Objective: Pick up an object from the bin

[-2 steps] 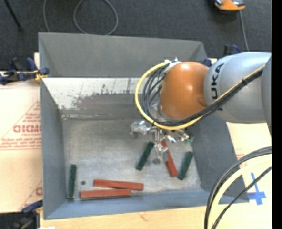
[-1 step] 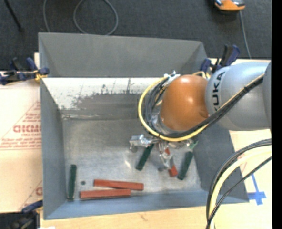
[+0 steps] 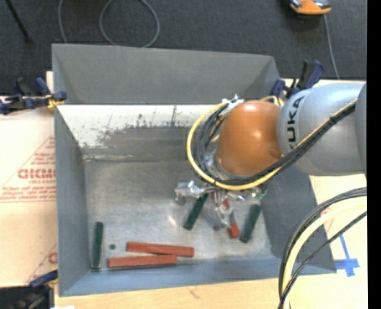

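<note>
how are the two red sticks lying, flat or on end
Flat: both red sticks lie lengthwise on the floor of the bin near its front wall, one just behind the other.

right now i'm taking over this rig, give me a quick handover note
Gripper: down near the floor of the bin, right of the middle in the view; I cannot tell whether it holds anything.
Nearest things: tilted dark green stick on its view-left, second dark green stick on its view-right, small red piece just in front.
Further off, front left: two red-brown sticks and a lone green stick.
Done: nothing visibly lifted.
Left: grasp one thing and lift it out.
</note>
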{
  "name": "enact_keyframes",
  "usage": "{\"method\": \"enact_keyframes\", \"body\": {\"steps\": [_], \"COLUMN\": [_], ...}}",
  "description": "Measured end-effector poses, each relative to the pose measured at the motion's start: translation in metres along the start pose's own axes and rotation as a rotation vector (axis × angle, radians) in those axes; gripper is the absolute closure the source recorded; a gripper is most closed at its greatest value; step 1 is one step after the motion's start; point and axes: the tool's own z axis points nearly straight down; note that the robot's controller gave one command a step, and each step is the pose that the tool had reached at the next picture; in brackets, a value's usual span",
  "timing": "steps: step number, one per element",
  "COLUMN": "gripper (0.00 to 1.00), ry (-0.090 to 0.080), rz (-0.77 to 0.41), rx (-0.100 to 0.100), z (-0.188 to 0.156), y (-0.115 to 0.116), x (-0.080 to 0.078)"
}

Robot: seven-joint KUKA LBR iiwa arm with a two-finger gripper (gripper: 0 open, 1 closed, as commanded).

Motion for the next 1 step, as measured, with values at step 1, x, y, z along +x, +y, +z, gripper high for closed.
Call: {"method": "enact_keyframes", "body": {"steps": [1], "gripper": [1.0], "ry": [-0.002], "rz": [0.002], "rx": [0.0], "z": [-0.0007], "y": [-0.0003], "x": [-0.0005]}}
